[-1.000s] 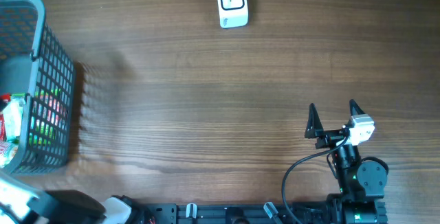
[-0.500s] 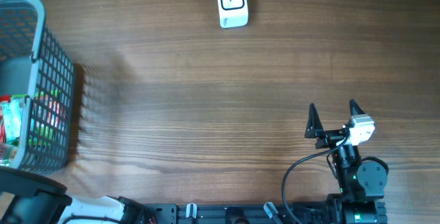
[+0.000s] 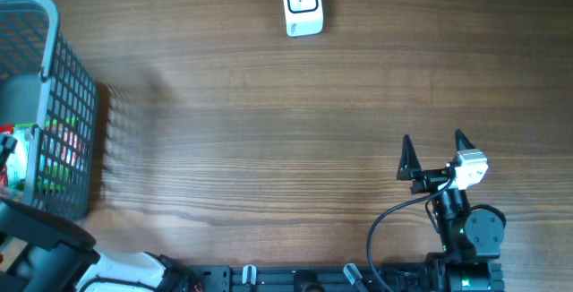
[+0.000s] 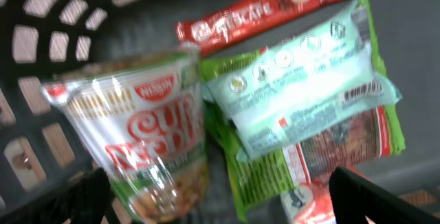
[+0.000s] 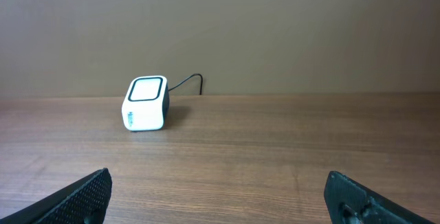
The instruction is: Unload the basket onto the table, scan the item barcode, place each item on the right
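The white barcode scanner (image 3: pixel 302 4) stands at the table's far edge and also shows in the right wrist view as a scanner (image 5: pixel 146 104) facing my right gripper (image 5: pixel 223 200). That right gripper (image 3: pixel 436 153) hovers open and empty near the front right. My left gripper (image 4: pixel 223 203) is open over the grey basket (image 3: pixel 49 10), above its items. Under it lie a cup noodle (image 4: pixel 148 141), a green-and-white packet (image 4: pixel 302 93) with a barcode on its right end, a red coffee stick (image 4: pixel 275 7) and a red packet (image 4: pixel 316 200). Nothing is held.
The basket's mesh wall (image 4: pixel 48 18) rises to the left of the cup noodle. A black cable (image 5: pixel 189 81) runs from the scanner's back. Bare wooden table (image 3: pixel 269 149) lies between basket, scanner and right arm.
The left arm has moved further over the basket's near end, now covering more of it in the overhead view. The right arm and the scanner have not moved.
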{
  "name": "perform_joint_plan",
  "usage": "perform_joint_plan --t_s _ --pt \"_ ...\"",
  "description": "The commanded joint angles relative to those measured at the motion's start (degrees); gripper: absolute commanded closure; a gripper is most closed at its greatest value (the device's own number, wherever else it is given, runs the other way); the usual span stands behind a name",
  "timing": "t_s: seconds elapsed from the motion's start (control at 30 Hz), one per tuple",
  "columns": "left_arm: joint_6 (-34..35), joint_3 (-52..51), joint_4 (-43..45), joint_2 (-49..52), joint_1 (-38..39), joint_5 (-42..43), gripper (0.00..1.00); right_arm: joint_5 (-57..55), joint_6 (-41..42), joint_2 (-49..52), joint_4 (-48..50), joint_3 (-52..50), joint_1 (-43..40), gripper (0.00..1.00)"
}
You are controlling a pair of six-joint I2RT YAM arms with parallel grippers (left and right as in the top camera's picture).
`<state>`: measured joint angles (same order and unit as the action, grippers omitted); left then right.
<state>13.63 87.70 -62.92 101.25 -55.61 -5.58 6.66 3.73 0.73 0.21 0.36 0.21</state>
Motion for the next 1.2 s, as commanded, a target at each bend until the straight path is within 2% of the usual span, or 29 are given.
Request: perform_joint_plan --t_s 0.0,0.17,0.3,0.4,0.67,0.8,0.83,0.93,1.17 --pt "3.61 0.17 0.48 -0.09 0.52 -3.3 0.0 0.85 -0.61 -0.31 0.28 -0.07 -0.07 0.0" --pt "3.76 -5.46 4.92 -0.07 -1.27 -3.32 0.01 0.85 -0.61 -0.31 0.28 -0.07 -0.07 0.0" --pt "3.76 -9.09 8.48 -0.07 -2.36 -3.34 0.09 0.85 -0.59 -0.31 0.28 -0.07 -0.07 0.0" --pt "3.78 -11.1 10.69 -0.07 -2.99 -4.33 0.11 0.85 -0.59 -0.31 0.28 -0.07 -0.07 0.0" --pt "3.76 -15.19 13.49 0.02 -3.23 -4.57 0.1 0.85 -0.61 -0.31 0.28 -0.07 -0.07 0.0" --pt "3.76 -17.27 17.44 0.02 -3.23 -4.59 0.05 0.85 -0.59 -0.31 0.28 -0.07 -0.07 0.0" --pt "3.76 -17.46 19.12 0.02 -3.26 -4.61 0.0 0.85 -0.59 -0.31 0.28 -0.07 -0.07 0.0" --pt "3.76 -17.44 22.84 0.02 -3.28 -4.57 0.01 0.85 -0.59 -0.31 0.28 -0.07 -0.07 0.0" --pt "3.76 -18.69 25.14 0.02 -3.28 -4.55 0.0 0.85 -0.59 -0.31 0.28 -0.07 -0.07 0.0"
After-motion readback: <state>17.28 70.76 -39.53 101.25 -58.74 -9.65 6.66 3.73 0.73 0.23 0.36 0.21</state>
